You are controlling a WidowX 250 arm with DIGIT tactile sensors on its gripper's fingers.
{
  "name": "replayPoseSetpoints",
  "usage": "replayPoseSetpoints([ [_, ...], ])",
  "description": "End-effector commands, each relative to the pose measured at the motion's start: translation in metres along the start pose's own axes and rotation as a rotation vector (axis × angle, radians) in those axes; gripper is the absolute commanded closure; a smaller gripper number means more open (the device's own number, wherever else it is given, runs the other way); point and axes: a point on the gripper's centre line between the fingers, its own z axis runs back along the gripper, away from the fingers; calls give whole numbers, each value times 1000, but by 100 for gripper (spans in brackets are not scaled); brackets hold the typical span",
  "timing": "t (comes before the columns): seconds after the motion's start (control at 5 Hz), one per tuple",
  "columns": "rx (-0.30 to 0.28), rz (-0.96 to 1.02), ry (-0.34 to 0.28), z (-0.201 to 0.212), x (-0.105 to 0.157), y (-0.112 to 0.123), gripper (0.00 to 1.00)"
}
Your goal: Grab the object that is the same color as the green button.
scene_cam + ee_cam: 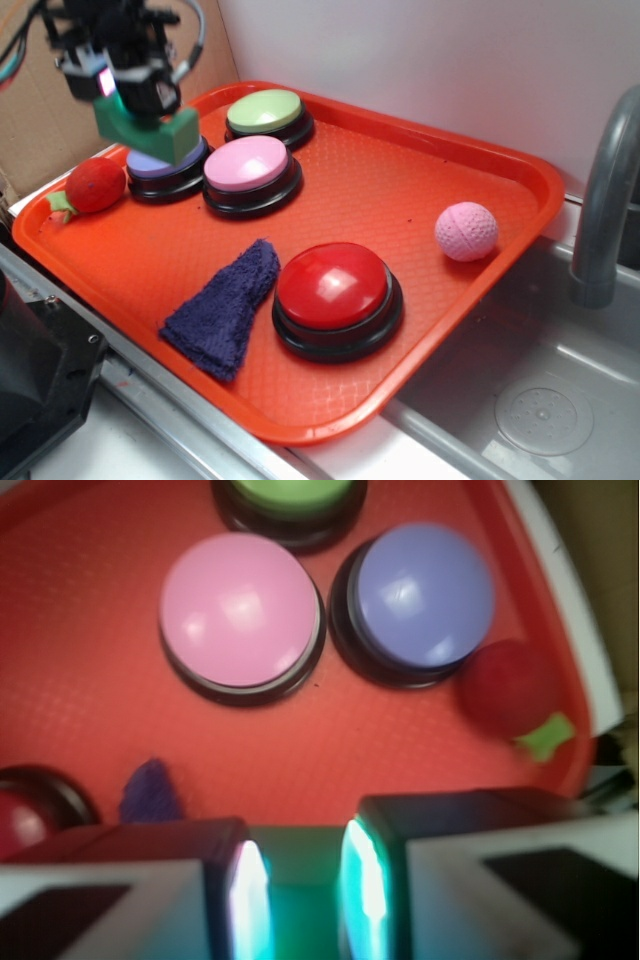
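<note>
Closest to the wrist camera, at six o'clock, two blocky dark fingers (415, 880) fill the lower edge, with the green block (298, 875) wedged in the gap between them, lit by a teal glow. They appear clamped on it, one finger at each side.

From the exterior view, the gripper (135, 105) hangs at about ten o'clock over the orange tray (480, 150), pointing straight down. The block sits under the fingers, lifted clear of the tray, just above the blue-purple button (165, 170); its long axis runs roughly from nine o'clock toward three. A notch can be made out in its top.

The pale green button (266, 110) lies just past the block toward three o'clock, the pink button (248, 165) toward four o'clock, and a red strawberry toy (95, 185) toward eight o'clock.

Judging by this, the grab looks made; any further move only needs the hold kept and the arm raised clear of the buttons.
</note>
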Motion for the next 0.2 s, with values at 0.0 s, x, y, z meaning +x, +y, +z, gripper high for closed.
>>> replayPoseSetpoints([
  [0.0,11,-52,-53,34,7,-8,100],
])
